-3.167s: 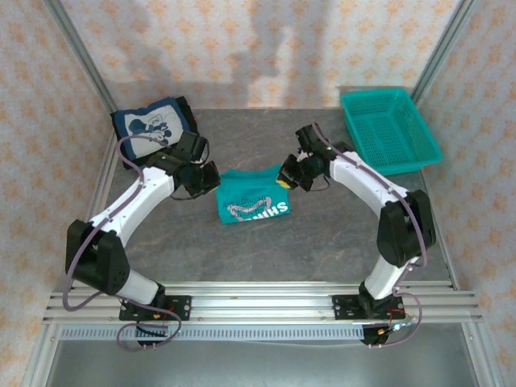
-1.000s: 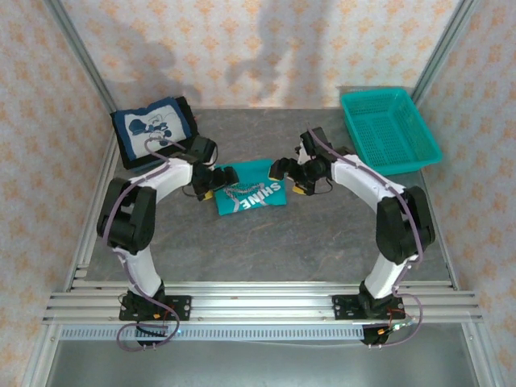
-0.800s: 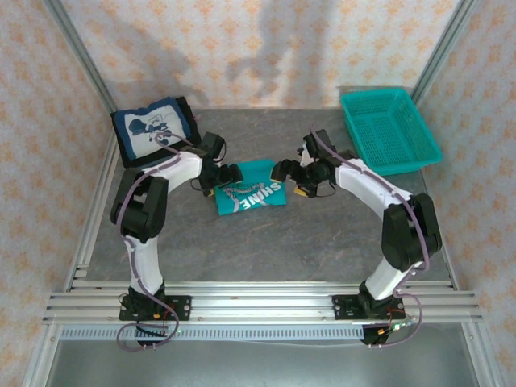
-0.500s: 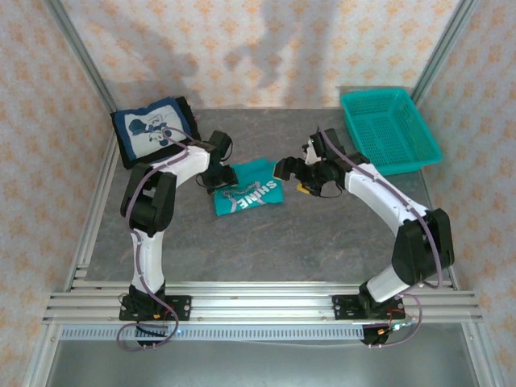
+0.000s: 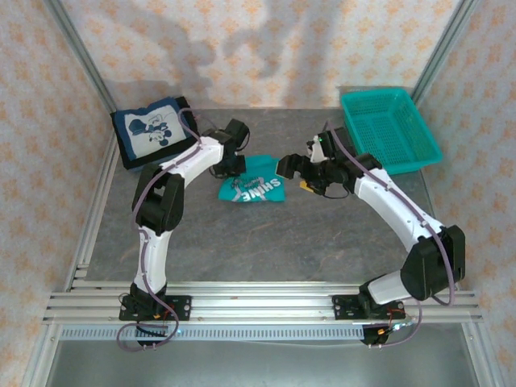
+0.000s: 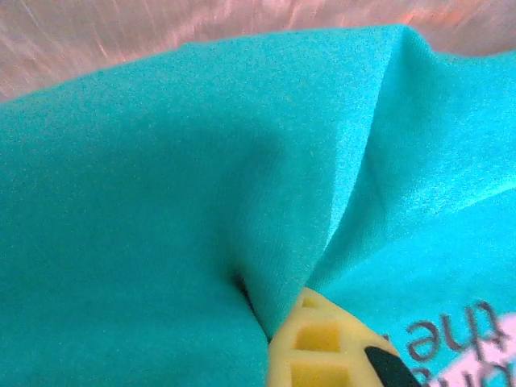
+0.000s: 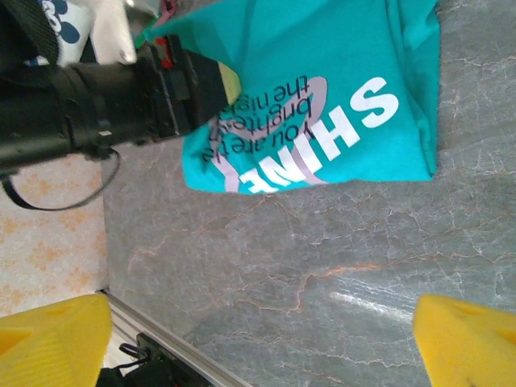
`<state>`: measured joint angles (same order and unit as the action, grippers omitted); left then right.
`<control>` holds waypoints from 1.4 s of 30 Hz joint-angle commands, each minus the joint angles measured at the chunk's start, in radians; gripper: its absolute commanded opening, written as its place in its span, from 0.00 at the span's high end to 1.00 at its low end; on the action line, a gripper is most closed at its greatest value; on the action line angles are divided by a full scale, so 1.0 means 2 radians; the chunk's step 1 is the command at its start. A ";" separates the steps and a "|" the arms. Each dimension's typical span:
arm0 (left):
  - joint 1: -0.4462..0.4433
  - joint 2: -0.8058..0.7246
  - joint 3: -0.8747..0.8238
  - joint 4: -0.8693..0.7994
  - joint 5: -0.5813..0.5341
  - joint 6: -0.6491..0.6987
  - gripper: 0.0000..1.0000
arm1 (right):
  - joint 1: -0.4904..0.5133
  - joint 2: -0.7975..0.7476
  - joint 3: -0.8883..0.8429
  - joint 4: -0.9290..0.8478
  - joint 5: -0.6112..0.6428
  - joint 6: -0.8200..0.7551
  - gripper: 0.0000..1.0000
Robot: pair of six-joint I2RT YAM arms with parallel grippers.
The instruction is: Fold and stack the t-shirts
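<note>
The folded teal t-shirt [image 5: 256,190] with white "SHINE" lettering lies mid-table. My left gripper [image 5: 234,159] is at its back left edge, shut on a pinched fold of the teal cloth [image 6: 201,177]; one yellow fingertip [image 6: 322,348] shows against the fold. My right gripper [image 5: 289,171] hovers just off the shirt's right edge, open and holding nothing. Its yellow fingertips [image 7: 48,343] stand wide apart over bare table, with the teal t-shirt [image 7: 322,97] beyond them. A folded navy t-shirt [image 5: 151,131] with a white cartoon print lies at the back left on a black one [image 5: 188,111].
A teal mesh basket [image 5: 389,129] stands at the back right corner. Metal frame posts and patterned walls close off the left, right and back sides. Bare grey table [image 5: 266,242] stretches in front of the shirt to the rail at the near edge.
My left gripper has reached farther right along the teal shirt's back edge and shut on it, bunching and shifting the cloth. The right gripper opened and backed off slightly to the right.
</note>
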<state>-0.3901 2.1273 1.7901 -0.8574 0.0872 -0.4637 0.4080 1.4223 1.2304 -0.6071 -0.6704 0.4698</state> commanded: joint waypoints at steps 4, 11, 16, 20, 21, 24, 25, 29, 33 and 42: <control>0.005 -0.040 0.131 -0.078 -0.072 0.084 1.00 | -0.008 -0.021 0.008 0.015 0.006 0.004 0.01; 0.013 -0.015 0.237 -0.118 -0.090 0.134 1.00 | -0.012 -0.021 0.008 0.034 -0.003 0.019 0.01; 0.037 0.001 0.296 -0.132 -0.080 0.159 1.00 | -0.012 -0.025 0.004 0.035 -0.001 0.022 0.01; 0.055 0.011 0.345 -0.141 -0.069 0.181 1.00 | -0.012 -0.027 -0.002 0.040 0.000 0.027 0.01; 0.059 0.014 0.358 -0.143 -0.068 0.189 1.00 | -0.012 -0.026 -0.003 0.042 0.000 0.029 0.01; 0.077 0.017 0.384 -0.142 -0.061 0.200 1.00 | -0.012 -0.024 -0.008 0.051 -0.001 0.037 0.01; 0.088 0.013 0.384 -0.139 -0.052 0.197 1.00 | -0.012 -0.024 -0.009 0.053 0.000 0.040 0.01; 0.115 0.008 0.393 -0.131 -0.036 0.202 1.00 | -0.012 -0.017 -0.008 0.055 -0.001 0.045 0.01; 0.144 0.007 0.405 -0.120 -0.008 0.199 1.00 | -0.012 -0.008 -0.004 0.056 0.000 0.048 0.01; 0.198 0.017 0.417 -0.096 0.044 0.175 1.00 | -0.012 0.017 0.002 0.075 -0.004 0.068 0.01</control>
<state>-0.0132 2.1612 2.5851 -1.1007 0.1184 -0.0929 0.3897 1.4471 1.2213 -0.4995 -0.6735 0.5816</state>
